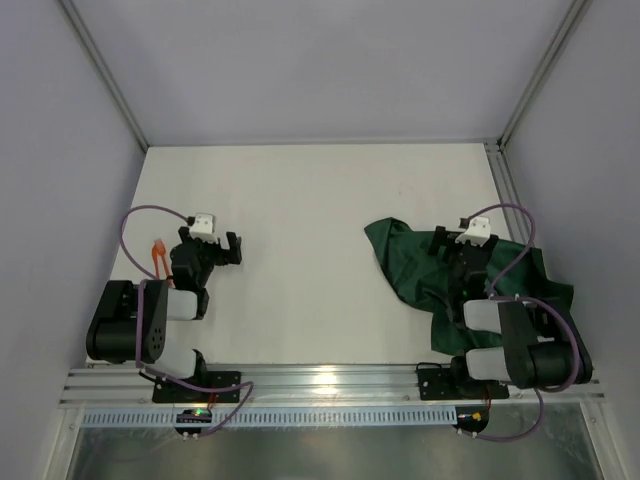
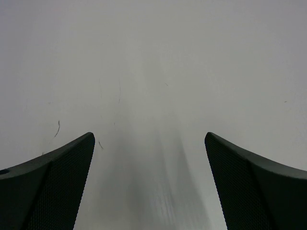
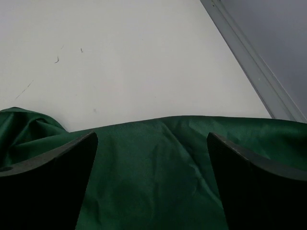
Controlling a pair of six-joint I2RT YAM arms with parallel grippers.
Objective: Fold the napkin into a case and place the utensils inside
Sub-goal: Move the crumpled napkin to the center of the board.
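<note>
The dark green napkin (image 1: 410, 265) lies rumpled and unfolded on the right side of the white table, partly under the right arm. My right gripper (image 1: 452, 243) hovers over it, open, with green cloth (image 3: 153, 177) spread below and between its fingers (image 3: 53, 187) but not pinched. Orange utensils (image 1: 157, 256) lie at the left, just left of the left arm, mostly hidden by it. My left gripper (image 1: 222, 247) stands open over bare table (image 2: 148, 96), nothing between its fingers (image 2: 48, 187).
Purple cables (image 1: 140, 218) loop off both wrists. A metal frame rail (image 3: 254, 67) runs along the table's right edge near the napkin. Grey walls (image 1: 320, 60) enclose the back and sides.
</note>
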